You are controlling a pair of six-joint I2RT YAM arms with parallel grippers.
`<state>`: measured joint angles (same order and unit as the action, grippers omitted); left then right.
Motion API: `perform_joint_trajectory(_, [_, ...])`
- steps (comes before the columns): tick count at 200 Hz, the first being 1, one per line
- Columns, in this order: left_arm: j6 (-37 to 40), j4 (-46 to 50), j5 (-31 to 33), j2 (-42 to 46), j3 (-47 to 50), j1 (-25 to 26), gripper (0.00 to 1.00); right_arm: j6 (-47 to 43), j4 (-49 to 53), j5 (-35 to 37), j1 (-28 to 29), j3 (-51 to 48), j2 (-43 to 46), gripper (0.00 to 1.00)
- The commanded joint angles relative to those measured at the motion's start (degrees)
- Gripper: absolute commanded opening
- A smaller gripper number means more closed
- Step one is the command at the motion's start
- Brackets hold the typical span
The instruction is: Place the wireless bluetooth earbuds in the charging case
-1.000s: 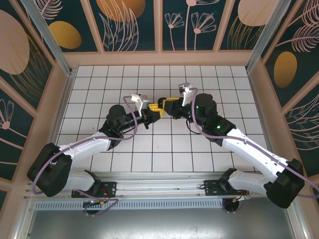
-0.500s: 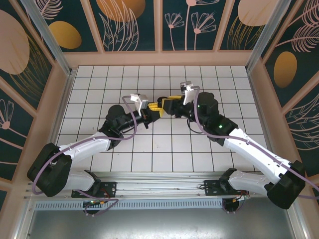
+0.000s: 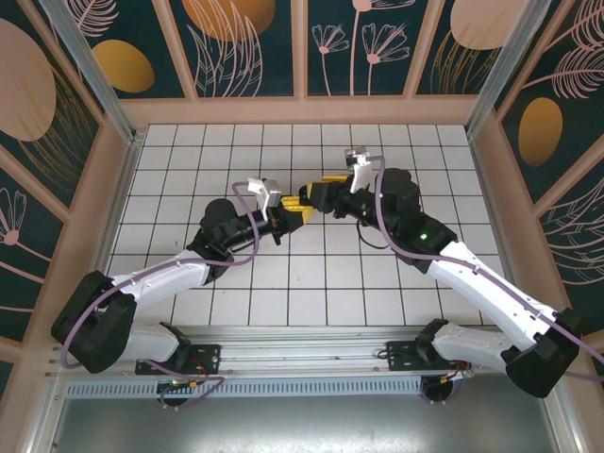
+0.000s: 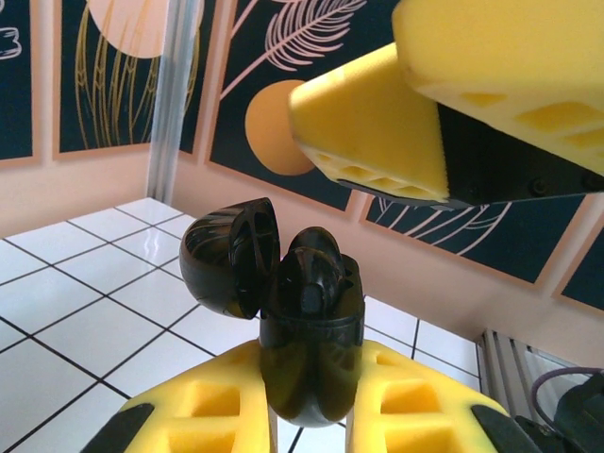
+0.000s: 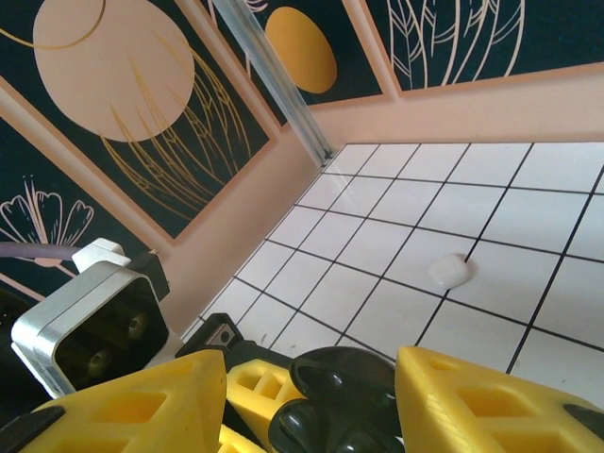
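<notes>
From above, the left gripper [image 3: 294, 209] and the right gripper [image 3: 316, 194] meet nose to nose over the middle of the white tiled floor [image 3: 236, 151], their yellow tips just beside each other; what lies between them is too small to make out here. In the left wrist view, the left gripper [image 4: 307, 411] is pressed together on the lower body of the black charging case [image 4: 311, 330], which stands upright between its two yellow fingers; the lid [image 4: 231, 255] hangs open, tilted to the left of the body; a dark rounded shape, seemingly a black earbud [image 4: 316, 264], sits in the case's mouth; above and to the right, the right gripper's fingers [image 4: 377, 132] hover clear of the case, not touching it. In the right wrist view, the right gripper [image 5: 311, 377] has its yellow fingers spread wide, pinching nothing; the charging case [image 5: 335, 396] lies low between them, close by the right-hand finger; the left arm's wrist camera block [image 5: 90, 326] sits to the left; farther ahead, a small white piece [image 5: 448, 272] rests on a tile, too small to tell what it is.
</notes>
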<state>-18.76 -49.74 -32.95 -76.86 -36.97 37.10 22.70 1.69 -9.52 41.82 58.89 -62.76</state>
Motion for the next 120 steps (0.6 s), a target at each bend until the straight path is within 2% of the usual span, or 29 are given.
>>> perform_joint_trajectory(1, [-0.4, 0.3, -3.5, 0.1, -2.5, 0.2, 0.02, 3.4, 1.3, -5.4, -2.9, 1.5, 1.0, 0.51])
perform_joint_trajectory(20, [0.0, 2.9, -5.4, -0.3, -4.5, 0.2, 0.02, 6.1, -0.5, -13.4, -6.4, -0.2, 1.2, 0.52])
perform_joint_trajectory(41, [0.0, 4.0, -7.0, -0.4, -5.9, 0.2, 0.02, 9.3, -2.6, -18.9, -9.5, -2.5, 2.0, 0.53])
perform_joint_trajectory(120, [-6.5, -0.5, -9.2, -1.2, -6.0, 0.2, 0.02, 14.5, -9.7, -27.9, -10.2, -8.1, 3.1, 0.54])
